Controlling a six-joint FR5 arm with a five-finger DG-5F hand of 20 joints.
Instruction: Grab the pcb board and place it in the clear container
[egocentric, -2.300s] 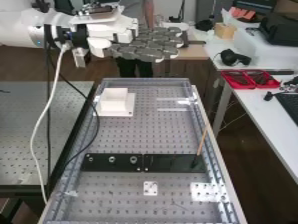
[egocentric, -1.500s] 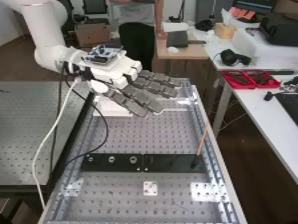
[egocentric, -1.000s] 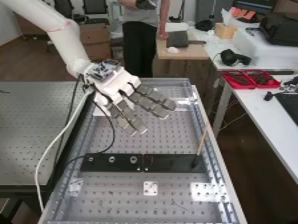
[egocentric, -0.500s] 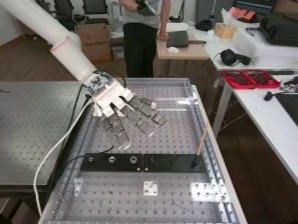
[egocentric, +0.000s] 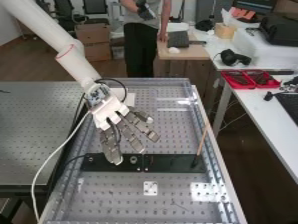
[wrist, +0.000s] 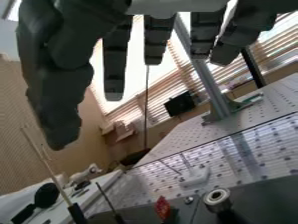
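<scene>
- High view: the hand (egocentric: 128, 136) is held open, its straight fingers spread and slanted down towards the black plate (egocentric: 174, 163), with nothing gripped.
- High view: beyond the hand, what seems to be the clear container (egocentric: 172, 109) is seen as a faint outline on the perforated bench (egocentric: 120, 200).
- High view: a thin stick (egocentric: 201, 139) is propped upright at one end of the plate.
- Wrist view: the fingers are extended, and nothing is held between them and the thumb.
- Wrist view: the small red board (wrist: 163, 207) is seen standing near a metal ring fitting (wrist: 217, 197), untouched by the fingers.
</scene>
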